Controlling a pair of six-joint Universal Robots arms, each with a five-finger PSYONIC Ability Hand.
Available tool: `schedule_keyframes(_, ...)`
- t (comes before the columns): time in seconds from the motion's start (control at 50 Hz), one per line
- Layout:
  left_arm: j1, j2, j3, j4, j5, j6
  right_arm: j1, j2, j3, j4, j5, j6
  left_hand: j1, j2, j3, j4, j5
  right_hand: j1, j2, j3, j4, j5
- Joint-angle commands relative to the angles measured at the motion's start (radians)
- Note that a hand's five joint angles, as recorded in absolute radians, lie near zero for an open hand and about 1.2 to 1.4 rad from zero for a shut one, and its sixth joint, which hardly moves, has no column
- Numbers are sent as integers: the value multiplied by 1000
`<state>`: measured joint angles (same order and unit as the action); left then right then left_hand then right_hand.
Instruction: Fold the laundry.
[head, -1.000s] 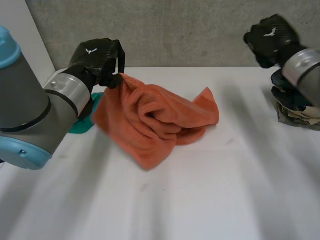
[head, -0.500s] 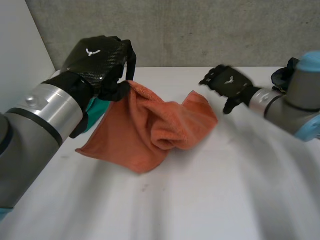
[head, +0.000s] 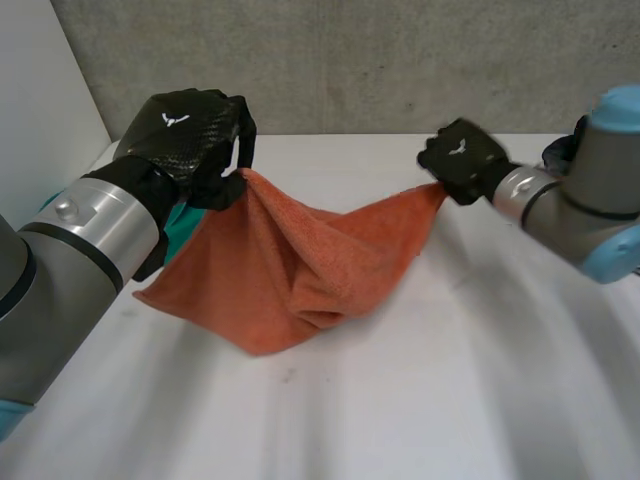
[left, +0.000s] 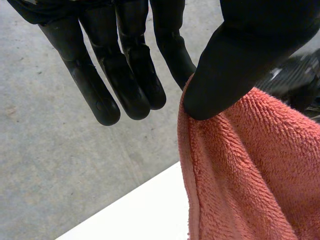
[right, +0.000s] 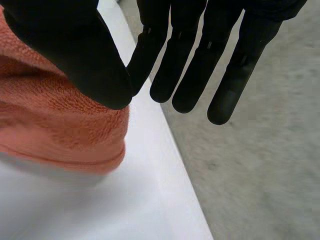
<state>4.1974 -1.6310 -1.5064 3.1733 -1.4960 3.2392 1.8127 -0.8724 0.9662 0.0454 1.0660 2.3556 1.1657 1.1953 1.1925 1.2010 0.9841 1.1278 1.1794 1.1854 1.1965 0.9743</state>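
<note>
Both hands (head: 190, 130) (head: 462, 160) at raised towel (head: 300, 260) corners

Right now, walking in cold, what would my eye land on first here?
The orange towel hangs stretched above the white table, its crumpled middle sagging down to the surface. The black left hand pinches one corner and the right hand pinches another, both raised. A bit of teal cloth peeks out behind the left arm.
</note>
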Motion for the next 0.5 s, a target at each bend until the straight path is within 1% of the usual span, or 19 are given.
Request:
schedule_keyframes(0.02,12,-12,0,53,2,1,-105,-284,281,135,-8,-19,231,201,204,195,238,268,217,211,200,247)
schedule_keyframes(0.04,13,-18,0,56,3,1,-124,-337,339,216,-12,-42,231,201,204,195,238,268,217,211,200,247)
schedule_keyframes(0.1,13,-62,3,66,3,1,-131,-411,417,354,-17,-96,231,201,204,195,238,268,217,211,200,247)
schedule_keyframes(0.12,13,-75,3,68,3,1,-136,-443,466,443,-6,-139,231,201,204,195,238,268,217,211,200,247)
schedule_keyframes(0.18,13,-122,3,68,3,1,-138,-459,540,554,6,-202,231,201,204,195,238,268,217,211,200,247)
schedule_keyframes(0.2,13,-136,3,68,3,1,-136,-459,578,606,-4,-226,231,201,204,195,238,268,217,211,200,247)
schedule_keyframes(0.22,13,-147,3,68,3,1,-135,-459,592,622,-9,-234,231,201,204,195,238,268,217,211,200,247)
schedule_keyframes(0.26,13,-185,3,68,3,1,-133,-459,611,626,-9,-228,231,201,204,195,238,268,217,211,200,247)
schedule_keyframes(0.28,13,-196,5,68,3,1,-130,-456,614,617,-11,-208,231,201,204,195,238,113,61,55,44,92)
schedule_keyframes(0.32,13,-222,5,68,3,1,-130,-444,605,593,-11,-182,231,201,204,195,238,-79,-130,-136,-148,-100)
schedule_keyframes(0.34,15,-227,5,68,3,1,-133,-432,591,573,-9,-161,231,201,204,195,238,-214,-265,-271,-282,-235)
schedule_keyframes(0.36,15,-230,5,68,3,1,-136,-410,550,521,-1,-109,231,201,204,195,238,-447,-499,-505,-516,-468)
schedule_keyframes(0.4,13,-231,0,68,3,1,-138,-404,514,476,3,-55,231,201,204,195,238,-575,-627,-633,-644,-596)
schedule_keyframes(0.42,12,-231,-3,68,3,1,-138,-402,472,428,9,24,231,201,204,195,238,-657,-709,-715,-726,-678)
schedule_keyframes(0.5,3,-216,-20,60,3,1,-138,-402,404,398,11,129,231,201,204,195,238,-714,-765,-771,-782,-735)
